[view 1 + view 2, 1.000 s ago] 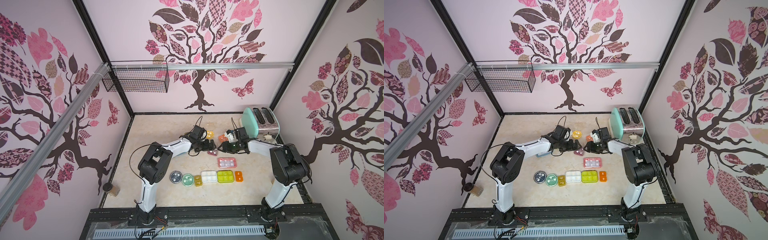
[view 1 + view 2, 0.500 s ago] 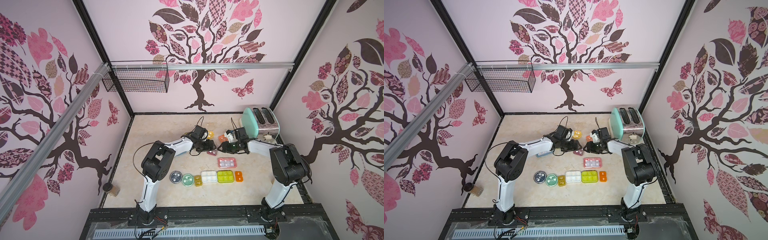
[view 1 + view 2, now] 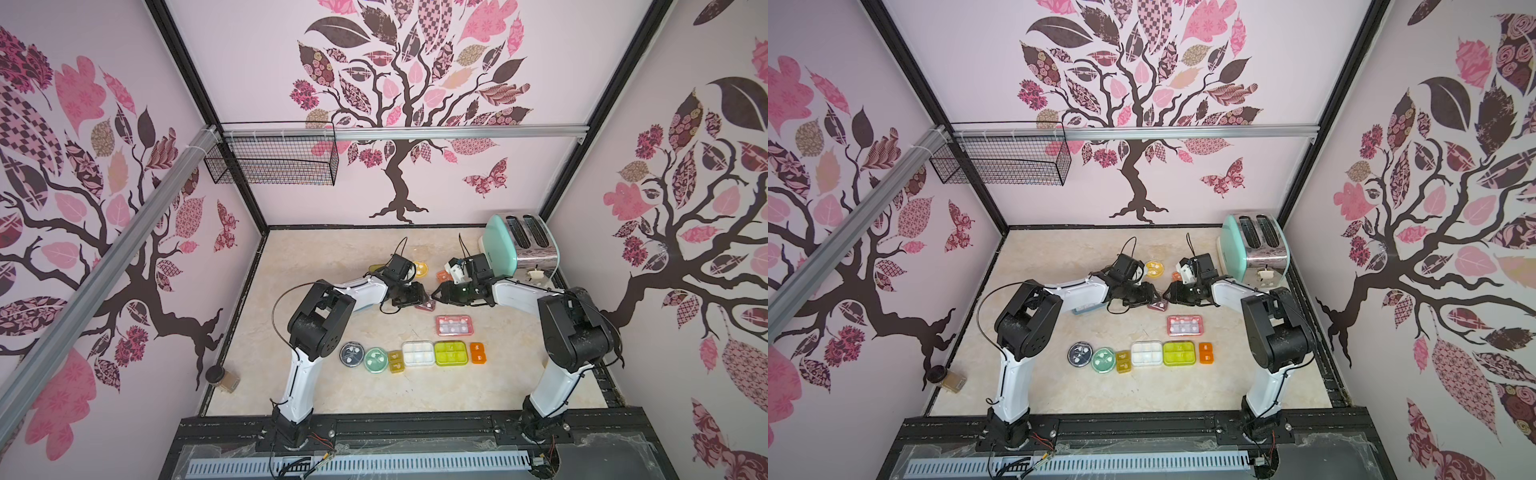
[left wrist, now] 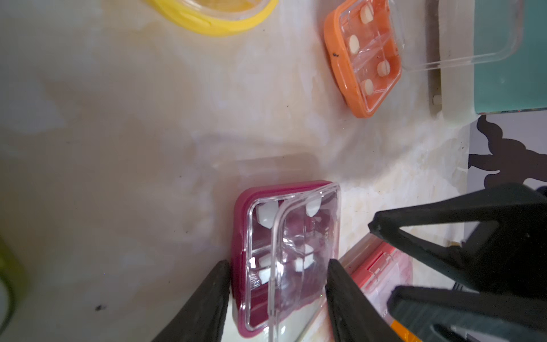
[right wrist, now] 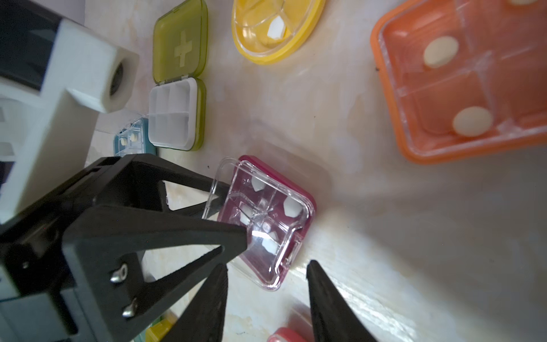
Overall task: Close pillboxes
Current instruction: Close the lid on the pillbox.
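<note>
Pillboxes [image 3: 419, 353] sit shut in a row nearest the bench [image 3: 374, 399] front, with a pink pillbox [image 3: 454, 325] just behind them. Mid-bench, the left pincer [image 4: 278, 263] presses both sides of the maroon pillbox [image 4: 284, 231], whose clear lid is half raised. The right pincer [image 5: 266, 265] stands partly open at its corner, holding nothing. Beyond lie an open orange pillbox [image 4: 364, 59] and a yellow round pillbox [image 5: 275, 26].

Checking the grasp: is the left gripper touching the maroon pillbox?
Touching. In the left wrist view, the left gripper has its fingers against opposite sides of the maroon pillbox.
</note>
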You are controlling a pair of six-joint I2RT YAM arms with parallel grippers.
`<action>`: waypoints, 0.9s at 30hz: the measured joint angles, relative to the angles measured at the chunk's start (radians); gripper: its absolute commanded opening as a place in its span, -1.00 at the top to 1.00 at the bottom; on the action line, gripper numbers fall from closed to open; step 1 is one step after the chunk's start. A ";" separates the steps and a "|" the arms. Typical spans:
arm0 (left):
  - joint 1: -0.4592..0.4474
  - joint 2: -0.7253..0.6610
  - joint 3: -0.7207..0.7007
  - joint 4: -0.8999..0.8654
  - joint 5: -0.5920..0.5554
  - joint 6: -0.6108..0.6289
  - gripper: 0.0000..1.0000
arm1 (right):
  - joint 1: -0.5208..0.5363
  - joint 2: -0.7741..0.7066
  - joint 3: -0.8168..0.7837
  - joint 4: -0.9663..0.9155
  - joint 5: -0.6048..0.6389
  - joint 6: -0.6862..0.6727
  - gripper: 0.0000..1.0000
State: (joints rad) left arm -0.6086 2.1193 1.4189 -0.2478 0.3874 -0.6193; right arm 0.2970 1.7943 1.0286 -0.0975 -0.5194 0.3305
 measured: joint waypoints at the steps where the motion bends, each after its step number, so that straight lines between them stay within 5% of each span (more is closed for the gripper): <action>1: 0.000 0.000 -0.001 0.001 0.000 -0.002 -0.04 | 0.002 0.000 0.000 0.005 0.003 0.006 0.09; 18: 0.006 -0.002 -0.053 0.084 0.018 -0.029 0.35 | 0.004 0.001 -0.002 0.054 0.051 0.056 0.12; 27: 0.006 -0.040 -0.127 0.131 0.036 -0.034 0.19 | 0.004 0.001 -0.009 0.056 0.060 0.055 0.13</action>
State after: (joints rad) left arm -0.6025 2.0792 1.2922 -0.1169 0.4232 -0.6533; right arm 0.3012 1.7950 1.0199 -0.0418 -0.4599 0.3859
